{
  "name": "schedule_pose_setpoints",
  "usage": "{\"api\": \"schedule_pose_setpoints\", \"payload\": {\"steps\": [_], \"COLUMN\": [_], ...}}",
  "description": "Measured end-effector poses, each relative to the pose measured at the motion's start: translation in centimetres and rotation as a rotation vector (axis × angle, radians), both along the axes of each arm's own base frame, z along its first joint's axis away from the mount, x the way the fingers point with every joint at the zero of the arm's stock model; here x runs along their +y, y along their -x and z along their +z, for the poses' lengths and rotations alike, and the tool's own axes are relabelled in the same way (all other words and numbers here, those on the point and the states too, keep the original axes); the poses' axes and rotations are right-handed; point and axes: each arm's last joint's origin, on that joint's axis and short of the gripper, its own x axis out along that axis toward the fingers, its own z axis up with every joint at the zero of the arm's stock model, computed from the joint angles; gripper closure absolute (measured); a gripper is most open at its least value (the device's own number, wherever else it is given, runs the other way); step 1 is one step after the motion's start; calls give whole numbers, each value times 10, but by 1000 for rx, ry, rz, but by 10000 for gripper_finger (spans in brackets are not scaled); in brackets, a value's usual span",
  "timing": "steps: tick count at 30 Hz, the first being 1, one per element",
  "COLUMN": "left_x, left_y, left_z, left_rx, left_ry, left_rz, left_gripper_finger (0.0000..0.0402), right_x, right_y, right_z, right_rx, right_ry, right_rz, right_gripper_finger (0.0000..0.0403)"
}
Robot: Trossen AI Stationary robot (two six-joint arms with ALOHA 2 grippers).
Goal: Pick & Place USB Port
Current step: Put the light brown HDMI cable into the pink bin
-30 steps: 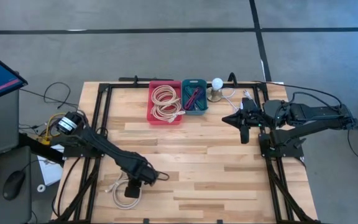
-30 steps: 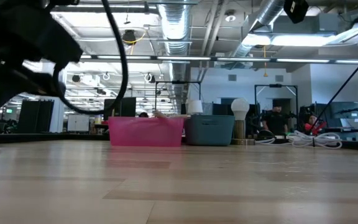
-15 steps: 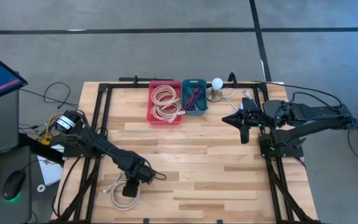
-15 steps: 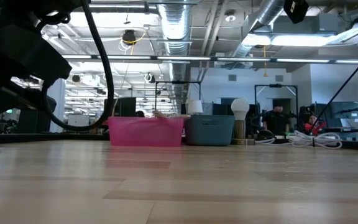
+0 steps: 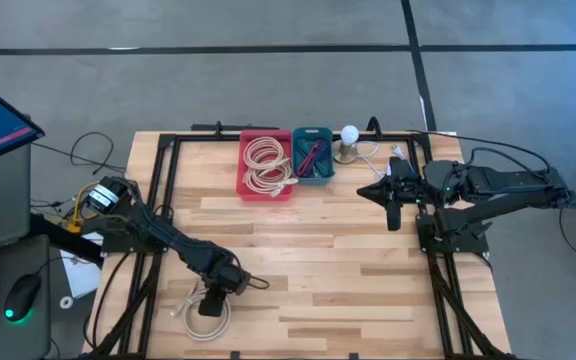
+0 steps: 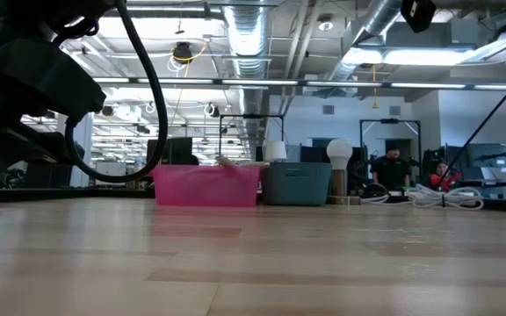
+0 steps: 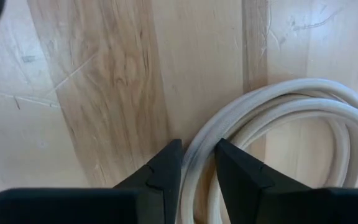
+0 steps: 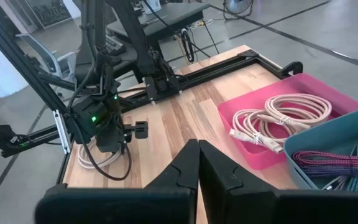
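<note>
Reaching down at the table's near left corner, the left gripper [image 5: 211, 303] sits on a coiled white USB cable [image 5: 200, 312] lying on the pale wooden slatted tabletop [image 5: 318, 270]. Its two dark fingers [image 7: 165, 169] straddle the coil's outer strands with a narrow gap between them; they look close to pinching the cable, though whether they grip it firmly cannot be told. The coil rests flat on the wood, not lifted. Farther back, on the right side, the right gripper [image 5: 392, 193] hangs above the table with its fingers pressed together, holding nothing, apparently waiting. At the far edge stand a pink plastic bin [image 5: 266, 165] holding several coiled cream cables, a teal plastic bin [image 5: 313, 155] just beside it holding purple and red cables, and a small white-bulbed lamp [image 5: 348, 142]. Judging by this, the pick is barely under way: grasp, lift, carry and placing in a bin all seem left.
</note>
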Motion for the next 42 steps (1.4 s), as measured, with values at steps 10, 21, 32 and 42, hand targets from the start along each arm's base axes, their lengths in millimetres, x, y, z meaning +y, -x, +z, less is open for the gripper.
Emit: {"api": "schedule_pose_setpoints", "payload": {"steps": [10, 21, 32, 42], "left_x": [-1, 13, 58, 120], "left_y": [-1, 12, 21, 8], "left_z": [0, 53, 118, 168], "left_rx": [0, -139, -496, -750], "left_ry": [32, 18, -88, -286], "left_rz": [-1, 186, 527, 747], "left_gripper_finger": [387, 390, 390, 390], "right_x": [0, -2, -6, -8], "right_y": [0, 9, 31, 38], "right_z": [0, 7, 19, 21], "right_rx": [-1, -54, -158, -185], "right_ry": [0, 0, 14, 14], "right_rz": [0, -21, -96, -122], "right_gripper_finger": [403, 403, 403, 403]}}
